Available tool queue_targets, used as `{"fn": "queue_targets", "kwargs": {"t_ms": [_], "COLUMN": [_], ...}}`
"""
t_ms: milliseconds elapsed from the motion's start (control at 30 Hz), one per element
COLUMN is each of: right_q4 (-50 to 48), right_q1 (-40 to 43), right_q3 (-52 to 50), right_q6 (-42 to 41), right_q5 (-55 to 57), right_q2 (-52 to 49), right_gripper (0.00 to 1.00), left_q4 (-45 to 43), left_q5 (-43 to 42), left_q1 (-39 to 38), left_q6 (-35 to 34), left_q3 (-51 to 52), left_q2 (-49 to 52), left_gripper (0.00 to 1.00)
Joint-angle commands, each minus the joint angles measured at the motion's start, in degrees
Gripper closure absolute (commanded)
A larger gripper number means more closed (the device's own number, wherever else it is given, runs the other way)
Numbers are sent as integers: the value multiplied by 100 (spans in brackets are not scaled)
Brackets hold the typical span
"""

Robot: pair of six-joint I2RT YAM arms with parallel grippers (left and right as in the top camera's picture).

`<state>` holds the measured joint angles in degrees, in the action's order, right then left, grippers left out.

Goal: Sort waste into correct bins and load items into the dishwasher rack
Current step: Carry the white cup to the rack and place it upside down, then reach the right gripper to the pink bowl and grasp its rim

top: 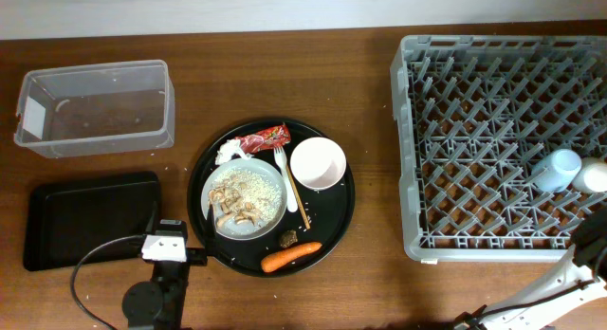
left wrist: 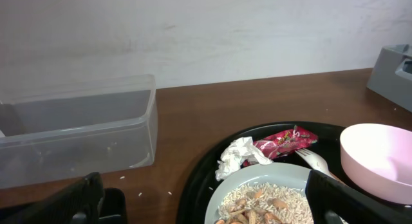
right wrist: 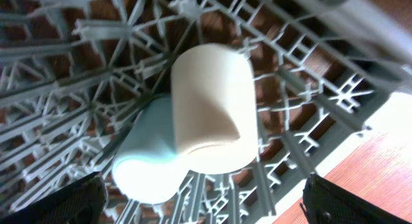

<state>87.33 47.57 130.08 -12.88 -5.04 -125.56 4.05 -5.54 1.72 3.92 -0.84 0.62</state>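
So the left gripper (left wrist: pixel 203 185) sits well above the front-left part of the table (top: pixel 379 292), fingers (left wrist: pixel 84 198) spread wide with nothing between them. Just to the right of it is the round black tray (top: pixel 204 183), roughly mid-table.

On that tray: the plate (top: pixel 270 213) with rice and brown bits (top: pixel 248 190); the pink bowl (top: pixel 318 164) just beside it on the right; the white fork (top: pixel 281 164) and the chopsticks (top: pixel 302 211) lying between those two. The red wrapper (top: pixel 264 138) and crumpled tissue (top: pixel 229 152) are at the tray's back rim, touching each other; the carrot (top: pixel 291 258) and a small dark lump (top: pixel 288 239) are at its front rim.

The clear tub (top: pixel 95 107) is in the table's back-left corner; the flat black tray (top: pixel 90 221) is in front of it along the left edge.

The rack (top: pixel 406 150) takes up the right side; the light blue cup (top: pixel 557 169) and white cup (top: pixel 593 175) lie on their sides in it by its right edge, touching. The right gripper (right wrist: pixel 205 185) hangs just over those cups, jaws wide apart, gripping nothing.
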Motion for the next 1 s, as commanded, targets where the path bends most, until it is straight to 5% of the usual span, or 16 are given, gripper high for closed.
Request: {"fn": "queue_targets", "kwargs": {"t_ms": [0,100,267,300,967], "right_q4": [118,138,83,28,-575], "right_q1": [-168,-389,-426,-367,-219], "right_q3": [-15,0,-223,-341,-804], "right_q6": [44,66,-269,-289,-345], "right_q5": [-221,-284,901,922,984], "right_q2": [177,334,321,321,-57], "right_gripper": [0,6,87,94,96], "left_q4": [9,9,9,9,9], "left_q5": [0,2,0,2,2], "left_q1": [-17,-17,-17,-17,-17], "left_q6": [90,90,90,90,90], "left_q3": [35,35,35,35,35], "left_q2": [-28,-26,-28,-28,-26], "left_gripper": [1,1,1,1,1]}}
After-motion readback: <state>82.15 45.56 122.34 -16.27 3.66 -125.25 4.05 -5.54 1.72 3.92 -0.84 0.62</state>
